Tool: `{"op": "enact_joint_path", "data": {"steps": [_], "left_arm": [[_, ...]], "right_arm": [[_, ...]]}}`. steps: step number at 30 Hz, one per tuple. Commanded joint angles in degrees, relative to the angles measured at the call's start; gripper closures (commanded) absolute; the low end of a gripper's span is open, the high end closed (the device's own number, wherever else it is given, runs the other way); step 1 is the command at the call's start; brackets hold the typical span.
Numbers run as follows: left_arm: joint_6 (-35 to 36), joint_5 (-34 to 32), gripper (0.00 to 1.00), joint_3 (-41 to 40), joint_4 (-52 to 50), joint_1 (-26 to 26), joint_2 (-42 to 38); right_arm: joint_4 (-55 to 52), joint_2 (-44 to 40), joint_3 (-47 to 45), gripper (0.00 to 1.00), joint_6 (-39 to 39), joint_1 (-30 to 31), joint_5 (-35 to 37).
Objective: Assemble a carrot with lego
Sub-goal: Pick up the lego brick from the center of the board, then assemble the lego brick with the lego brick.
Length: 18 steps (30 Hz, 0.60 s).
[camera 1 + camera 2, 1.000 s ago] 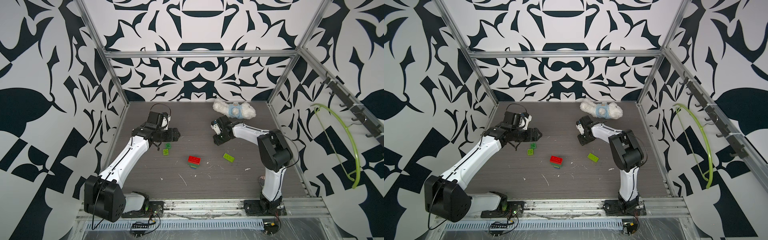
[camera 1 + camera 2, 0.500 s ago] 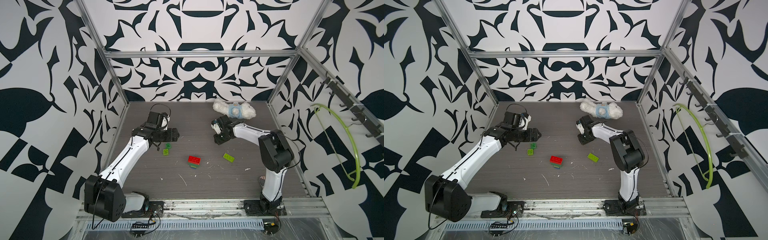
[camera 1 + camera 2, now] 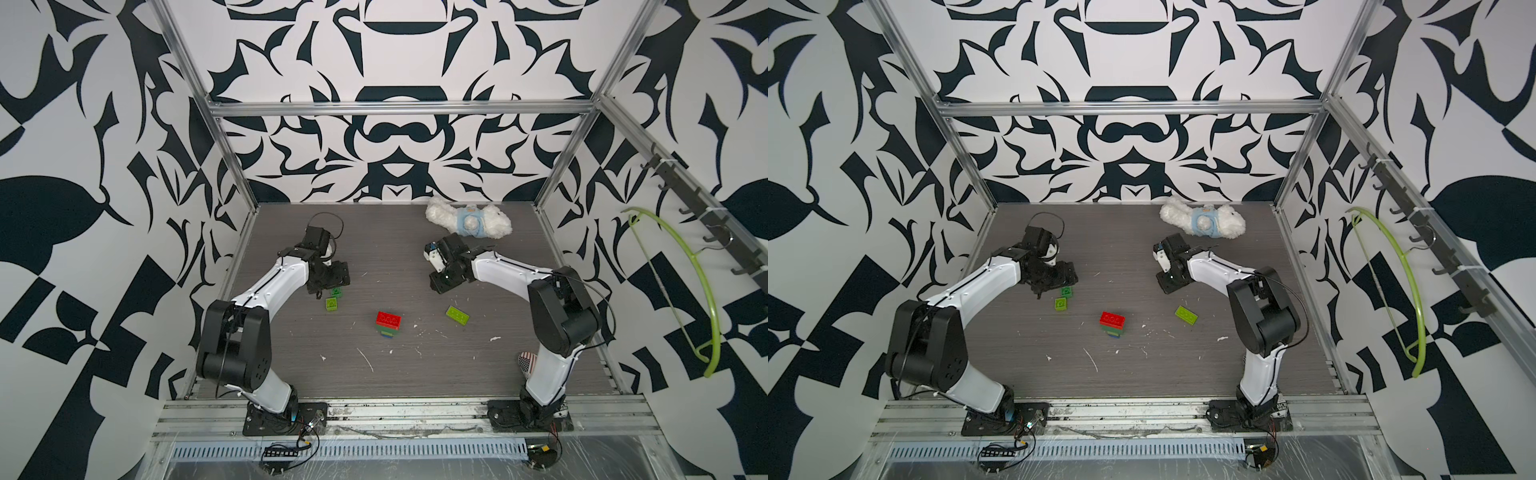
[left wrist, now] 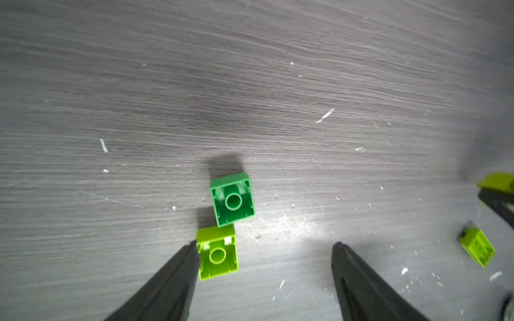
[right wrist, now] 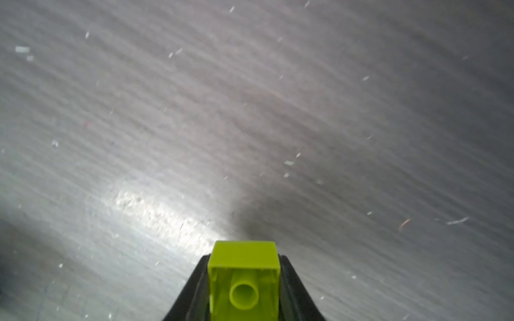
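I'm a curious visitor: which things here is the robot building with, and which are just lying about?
Building with: part-built stack topped by a red plastic brick; lime oblong brick; dark green square brick; lime square brick beside it; lime plastic brick held in the right gripper.
Lying about: white plush toy; lime-green hanger.

No legible text or labels

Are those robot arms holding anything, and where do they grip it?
The right end effector pinches a lime brick by two opposite side walls, hollow underside toward the wrist camera. The left end effector is open, holding nothing.
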Motion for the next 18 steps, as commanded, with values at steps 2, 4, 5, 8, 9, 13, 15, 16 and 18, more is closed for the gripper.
{"op": "enact_joint_path", "data": {"steps": [2, 4, 5, 8, 9, 13, 15, 16, 18], "left_arm": [[-3.11, -3.12, 0.18, 1.51, 2.34, 0.09, 2.57], [-2.77, -4.35, 0.18, 1.85, 1.67, -0.08, 3.94], [-2.54, -4.85, 0.18, 1.65, 1.68, -0.13, 4.45], [-2.44, -5.05, 0.19, 1.62, 1.31, -0.58, 4.76], [-2.45, -5.17, 0.19, 1.54, 1.44, -1.06, 4.38], [-1.34, -4.11, 0.19, 1.62, 0.66, -1.69, 2.43], [-0.45, -2.97, 0.19, 1.79, -0.36, -1.68, 1.54], [0.11, -2.61, 0.18, 2.12, -1.19, -1.67, 0.98], [1.04, -1.90, 0.18, 2.55, -2.86, -1.67, -0.25]], "right_arm": [[0.44, -4.94, -1.92, 0.65, 1.21, 3.45, -1.52], [-0.62, -5.41, -2.25, 0.65, 0.96, 4.62, -2.29], [-0.80, -5.61, -2.52, 0.65, 0.87, 5.37, -2.19], [-0.36, -6.48, -4.13, 0.65, 0.35, 8.13, -1.85], [0.00, -7.03, -4.75, 0.65, 0.10, 9.19, -1.49], [-0.73, -11.96, -5.99, 0.65, -2.37, 12.76, -3.58], [-3.04, -14.40, -5.03, 0.65, -5.00, 15.31, -3.95], [-4.47, -15.45, -4.24, 0.65, -6.60, 16.71, -4.05], [-6.66, -17.01, -2.55, 0.65, -7.84, 18.24, -4.07]]}}
